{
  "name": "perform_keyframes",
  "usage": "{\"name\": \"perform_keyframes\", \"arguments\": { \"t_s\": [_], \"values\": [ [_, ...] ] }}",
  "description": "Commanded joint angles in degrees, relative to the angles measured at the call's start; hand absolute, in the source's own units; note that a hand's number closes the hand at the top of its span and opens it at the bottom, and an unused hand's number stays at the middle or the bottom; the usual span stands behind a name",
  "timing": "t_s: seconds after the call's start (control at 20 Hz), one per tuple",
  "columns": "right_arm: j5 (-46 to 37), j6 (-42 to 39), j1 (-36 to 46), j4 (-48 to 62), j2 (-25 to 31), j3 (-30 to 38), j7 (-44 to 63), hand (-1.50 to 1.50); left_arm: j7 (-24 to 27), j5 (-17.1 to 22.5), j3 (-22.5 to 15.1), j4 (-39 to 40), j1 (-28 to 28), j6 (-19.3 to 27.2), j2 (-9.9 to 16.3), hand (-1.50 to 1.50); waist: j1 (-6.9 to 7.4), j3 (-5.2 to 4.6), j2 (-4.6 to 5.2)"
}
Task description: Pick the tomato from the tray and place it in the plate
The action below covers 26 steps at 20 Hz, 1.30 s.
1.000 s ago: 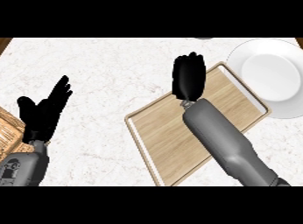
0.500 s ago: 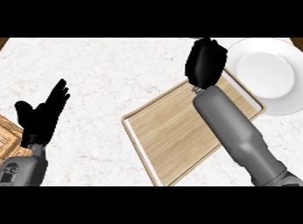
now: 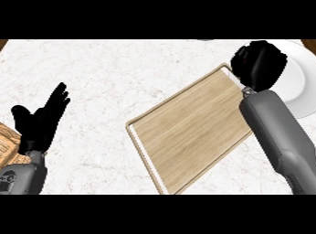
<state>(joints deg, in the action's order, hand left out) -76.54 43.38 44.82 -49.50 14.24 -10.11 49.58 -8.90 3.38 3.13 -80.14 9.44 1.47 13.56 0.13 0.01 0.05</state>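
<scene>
We can't see the tomato; our right hand (image 3: 258, 64) is curled over the round white plate's (image 3: 308, 87) left rim, possibly around it. The light wooden rectangular tray (image 3: 187, 132) lies left of the plate. Left hand (image 3: 40, 119) rests open, far left of plate.

Bright, even light on the white counter (image 3: 120, 82), faint soft shadows only, no glare, no blur.

Tray (image 3: 187, 132) mid-counter, plate (image 3: 308, 82) right behind it
</scene>
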Motion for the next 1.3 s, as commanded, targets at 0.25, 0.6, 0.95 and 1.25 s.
{"name": "perform_keyframes", "arguments": {
  "t_s": [0.25,0.6,0.95,1.25],
  "values": [
    [14.07,-2.77,-2.37,6.91,8.09,7.54,-15.33,1.50,-0.30,-1.24,-0.03,1.53,2.79,0.96,-1.55,0.00,0.21,0.02,0.19],
    [30.66,-10.47,-3.97,10.78,10.10,14.56,-32.24,-1.50,-3.13,0.23,0.89,-1.05,2.34,-0.86,-0.04,0.00,0.60,0.08,0.27],
    [29.72,-1.01,-2.53,5.80,6.71,13.69,-42.36,-1.50,0.13,-0.13,1.98,1.88,2.19,-1.97,0.49,0.00,0.16,0.00,0.05],
    [43.07,-3.79,-6.34,-8.98,3.37,16.10,-54.98,-1.50,-2.28,-1.73,0.80,-1.51,0.73,0.25,-0.51,0.00,-0.85,0.03,-0.51]
  ]
}}
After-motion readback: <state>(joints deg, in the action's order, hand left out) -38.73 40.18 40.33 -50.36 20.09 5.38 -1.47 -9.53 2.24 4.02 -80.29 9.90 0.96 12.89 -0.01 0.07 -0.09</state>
